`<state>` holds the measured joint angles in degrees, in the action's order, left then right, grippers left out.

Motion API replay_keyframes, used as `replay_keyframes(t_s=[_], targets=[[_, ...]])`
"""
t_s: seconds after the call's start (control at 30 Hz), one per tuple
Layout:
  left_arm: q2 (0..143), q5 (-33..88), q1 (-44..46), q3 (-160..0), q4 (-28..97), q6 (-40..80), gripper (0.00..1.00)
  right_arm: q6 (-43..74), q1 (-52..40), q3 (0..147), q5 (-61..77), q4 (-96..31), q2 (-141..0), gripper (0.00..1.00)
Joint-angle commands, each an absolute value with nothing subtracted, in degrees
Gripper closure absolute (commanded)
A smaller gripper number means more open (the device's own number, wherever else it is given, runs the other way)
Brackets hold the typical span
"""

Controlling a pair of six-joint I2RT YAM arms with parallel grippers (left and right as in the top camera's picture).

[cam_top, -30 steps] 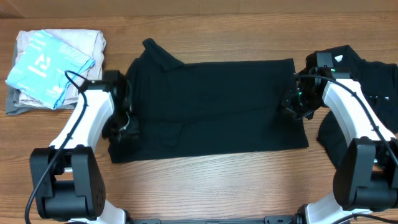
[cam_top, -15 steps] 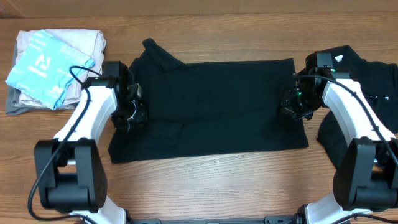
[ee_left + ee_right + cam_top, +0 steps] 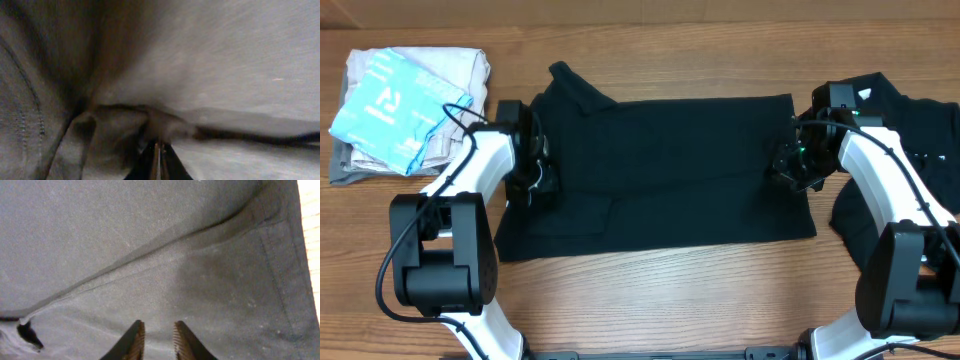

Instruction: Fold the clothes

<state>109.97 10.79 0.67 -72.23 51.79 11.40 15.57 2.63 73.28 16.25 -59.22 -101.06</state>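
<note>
A black garment (image 3: 660,170) lies spread flat across the middle of the table, with its collar at the upper left. My left gripper (image 3: 538,182) sits on its left edge. In the left wrist view the left gripper (image 3: 159,150) is shut, with a bunched fold of the cloth (image 3: 150,120) pinched at its tips. My right gripper (image 3: 788,172) hovers above the garment's right edge. In the right wrist view the right gripper (image 3: 158,327) has its jaws slightly apart over flat fabric near a hem (image 3: 272,255), with nothing between them.
A second black garment (image 3: 910,125) lies crumpled at the right edge, partly under the right arm. A stack of folded light clothes (image 3: 460,70) with a light blue packet (image 3: 390,105) on top sits at the back left. Bare wood runs along the front.
The left arm has moved down and sideways at the garment's left edge, and its gripper has shut on the fabric. The right arm has stayed in place.
</note>
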Motion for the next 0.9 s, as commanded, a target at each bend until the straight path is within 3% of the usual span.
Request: replay_keyframes(t_s=[0.0,0.13,0.23,0.37,0.57,0.87], targets=[[105.2,13.6,0.9,-79.4,53.4,9.8,0.90,14.7,2.6,76.2,16.0,-59.5,-99.5,0.71],[102.4,13.6,2.4,-87.9,55.5,9.9,0.89,14.7,2.6,80.1,16.0,-61.7,-99.5,0.69],[102.2,15.3,4.3,-93.8,58.6,9.8,0.96,14.7,2.6,82.5,16.0,-63.4,-99.5,0.66],[102.7,20.9,7.4,-94.4,63.3,6.1,0.96,14.7,2.6,82.8,15.9,-64.7,-99.6,0.64],[105.4,22.2,11.1,-87.9,68.6,3.6,0.96,14.7,2.6,82.7,15.9,-66.0,-99.6,0.63],[105.7,24.1,11.3,-72.3,56.6,3.9,0.96,14.7,2.6,82.7,14.0,-65.9,-99.6,0.63]])
